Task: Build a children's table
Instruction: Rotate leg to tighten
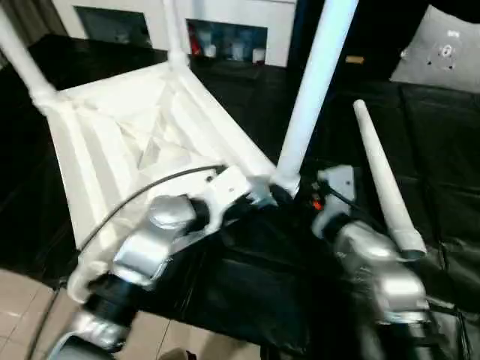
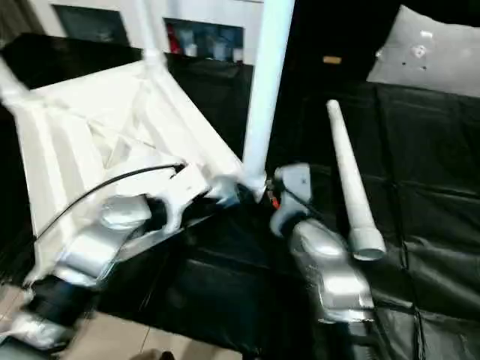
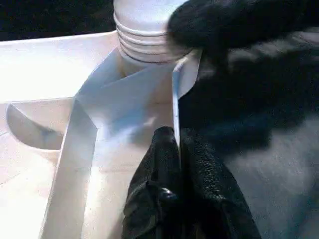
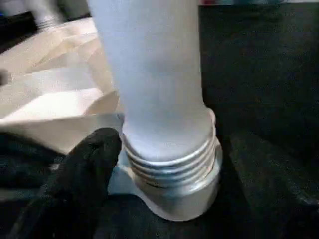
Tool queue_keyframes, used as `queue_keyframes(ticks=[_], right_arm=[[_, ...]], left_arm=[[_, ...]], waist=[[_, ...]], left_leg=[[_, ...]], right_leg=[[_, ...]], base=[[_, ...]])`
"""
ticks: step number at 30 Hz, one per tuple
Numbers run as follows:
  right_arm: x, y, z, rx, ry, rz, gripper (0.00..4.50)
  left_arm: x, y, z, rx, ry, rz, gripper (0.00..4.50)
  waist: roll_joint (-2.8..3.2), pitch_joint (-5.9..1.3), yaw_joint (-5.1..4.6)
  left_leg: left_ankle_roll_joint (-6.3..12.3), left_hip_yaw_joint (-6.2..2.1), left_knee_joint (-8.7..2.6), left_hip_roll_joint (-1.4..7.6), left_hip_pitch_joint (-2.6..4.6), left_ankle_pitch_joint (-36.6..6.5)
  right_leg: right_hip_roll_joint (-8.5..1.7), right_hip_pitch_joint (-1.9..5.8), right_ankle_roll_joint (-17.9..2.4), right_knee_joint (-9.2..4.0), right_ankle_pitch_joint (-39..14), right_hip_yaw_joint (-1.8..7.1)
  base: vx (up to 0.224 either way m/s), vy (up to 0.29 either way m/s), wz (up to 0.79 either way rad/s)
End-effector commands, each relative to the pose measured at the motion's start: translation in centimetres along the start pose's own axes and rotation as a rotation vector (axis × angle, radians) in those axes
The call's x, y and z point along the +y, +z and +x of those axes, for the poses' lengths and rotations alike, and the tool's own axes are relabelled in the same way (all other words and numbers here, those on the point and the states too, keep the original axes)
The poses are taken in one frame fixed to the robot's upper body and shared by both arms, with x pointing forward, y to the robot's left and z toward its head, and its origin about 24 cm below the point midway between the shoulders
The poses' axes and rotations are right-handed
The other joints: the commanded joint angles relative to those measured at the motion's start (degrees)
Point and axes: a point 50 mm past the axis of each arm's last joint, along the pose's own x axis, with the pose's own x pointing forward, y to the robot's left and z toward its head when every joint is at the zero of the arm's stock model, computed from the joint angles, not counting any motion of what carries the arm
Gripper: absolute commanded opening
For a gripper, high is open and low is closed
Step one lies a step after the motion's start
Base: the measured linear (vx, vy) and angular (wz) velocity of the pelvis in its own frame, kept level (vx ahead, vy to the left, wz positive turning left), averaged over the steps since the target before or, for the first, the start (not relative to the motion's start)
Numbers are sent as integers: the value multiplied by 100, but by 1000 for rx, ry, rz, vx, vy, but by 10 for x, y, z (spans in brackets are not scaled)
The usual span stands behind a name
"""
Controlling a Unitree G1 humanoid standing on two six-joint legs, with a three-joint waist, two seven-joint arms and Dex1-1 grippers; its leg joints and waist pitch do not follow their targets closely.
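The children's table top point(image 1: 127, 127) lies upside down and tilted on the black surface, ribbed side up. Two legs stand in its far corners point(image 1: 22, 60) point(image 1: 174, 30). A third leg point(image 1: 315, 82) stands upright in the near right corner socket point(image 4: 189, 199). A loose leg point(image 1: 382, 180) lies on the black cover to the right. My left gripper point(image 3: 177, 144) is shut on the thin rim of the table top just beside that socket. My right gripper point(image 1: 304, 196) is at the base of the upright leg, open, with one finger point(image 4: 89, 164) beside the threaded end and the leg's other side bare.
A white shelved cabinet point(image 1: 225, 30) stands at the back and a grey-white cushion-like panel point(image 1: 442, 49) at the back right. A black cable point(image 1: 127, 202) runs along my left forearm. Light floor tiles point(image 1: 22, 300) show past the black cover's near left edge.
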Motion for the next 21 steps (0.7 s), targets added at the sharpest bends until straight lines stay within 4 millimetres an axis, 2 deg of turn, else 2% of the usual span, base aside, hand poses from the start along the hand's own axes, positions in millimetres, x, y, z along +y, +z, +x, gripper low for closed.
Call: queue_keyframes(ticks=[1, 2, 5, 10, 11, 13, 17, 18, 21], right_arm=[[0, 10, -8, -19, 121, -42, 423], [-1, 11, -10, -8, 157, -59, 431], [-2, 13, -19, 40, 310, -111, 442], [1, 12, -22, 137, 540, -164, 442], [1, 12, -22, 137, 540, -164, 442], [1, 10, -19, 180, 600, -192, 442], [0, 8, -13, 201, 620, -237, 442], [1, 8, -11, 206, 640, -243, 442], [3, 8, -4, 219, 706, -219, 442]], left_arm=[[-6, -13, -4, 34, -97, 15, 0], [-6, -14, -7, 32, -124, 32, 0], [-8, -20, -16, 45, -229, 78, 0], [-10, -29, -31, 94, -415, 165, 0], [-10, -29, -31, 94, -415, 165, 0], [-9, -28, -34, 98, -464, 195, 0], [-9, -27, -34, 101, -509, 215, 0], [-10, -27, -34, 100, -535, 224, 0], [-11, -25, -34, 102, -588, 252, 0]], waist=[[-50, -405, 62], [-46, -414, 84], [-41, -423, 129], [-47, -458, 192], [-47, -465, 202], [-52, -478, 284], [-69, -499, 333], [-94, -497, 352], [-107, -495, 374]], left_leg=[[831, 0, -345, 171, -99, -121], [775, 4, -346, 167, -91, -121], [794, 4, -343, 157, -90, -119], [876, -3, -331, 185, -79, 120], [875, -4, -328, 193, -69, 150], [887, 4, -327, 210, -46, 333], [819, 5, -323, 227, -42, 408], [820, 14, -319, 227, -44, 397], [835, 23, -320, 210, -57, 384]], right_leg=[[-427, 505, -626, -453, -1955, 413], [-425, 505, -577, -457, -2000, 418], [-415, 502, -561, -456, -1980, 414], [-413, 497, -735, -384, -1617, 414], [-415, 491, -765, -373, -1579, 414], [-417, 476, -904, -334, -1370, 420], [-436, 482, -944, -295, -1262, 430], [-442, 482, -964, -292, -1213, 435], [-438, 495, -974, -290, -1241, 435]], base=[[0, 0, 0], [0, 0, 0], [0, 0, 0], [0, 0, 0], [0, 0, 0], [0, 0, 0], [0, 0, 0], [0, 0, 0], [0, 0, 0]])
